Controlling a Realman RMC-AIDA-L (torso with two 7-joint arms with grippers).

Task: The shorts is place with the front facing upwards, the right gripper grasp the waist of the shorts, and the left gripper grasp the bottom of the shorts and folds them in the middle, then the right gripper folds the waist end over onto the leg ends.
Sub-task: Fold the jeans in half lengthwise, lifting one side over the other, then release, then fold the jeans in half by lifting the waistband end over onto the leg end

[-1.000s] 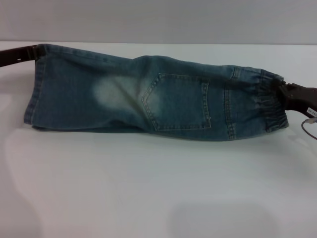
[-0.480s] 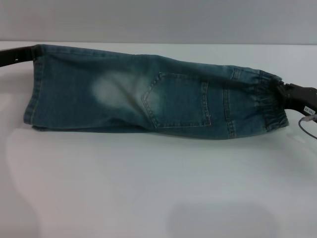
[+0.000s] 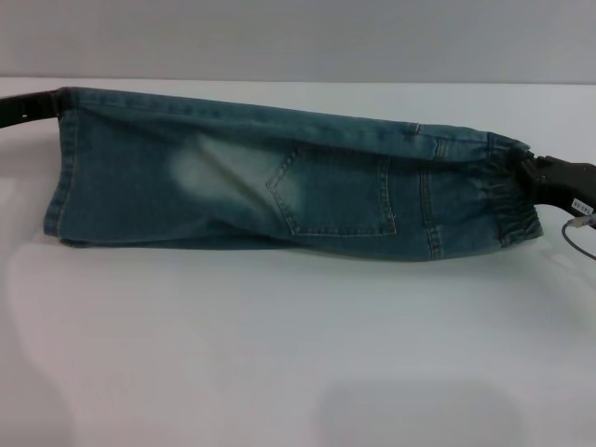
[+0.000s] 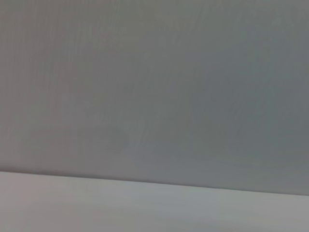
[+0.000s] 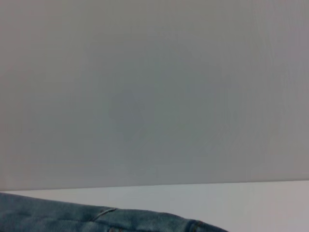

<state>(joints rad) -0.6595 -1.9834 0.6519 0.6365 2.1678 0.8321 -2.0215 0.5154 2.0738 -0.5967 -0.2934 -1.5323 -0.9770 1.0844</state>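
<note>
The blue-green denim shorts (image 3: pixel 233 186) hang stretched sideways just over the white table (image 3: pixel 279 354), folded lengthwise, with a pocket and a pale faded patch showing. At the upper left, my left gripper (image 3: pixel 54 101) is shut on the top corner of the bottom of the shorts (image 3: pixel 60 200). My right gripper (image 3: pixel 529 172) is shut on the gathered elastic waist (image 3: pixel 507 200) at the right. Between the two grippers the top edge runs taut, while the lower edge rests on the table. A strip of denim (image 5: pixel 96 217) shows in the right wrist view.
A plain grey wall (image 3: pixel 298 37) stands behind the table's far edge. White tabletop lies in front of the shorts. The left wrist view shows only wall and table. A thin grey cable loop (image 3: pixel 579 237) hangs below the right gripper.
The top edge of the shorts has pulled straighter and tauter, and the upper fold has come down over the top of the pocket. Both grippers have stayed nearly in place.
</note>
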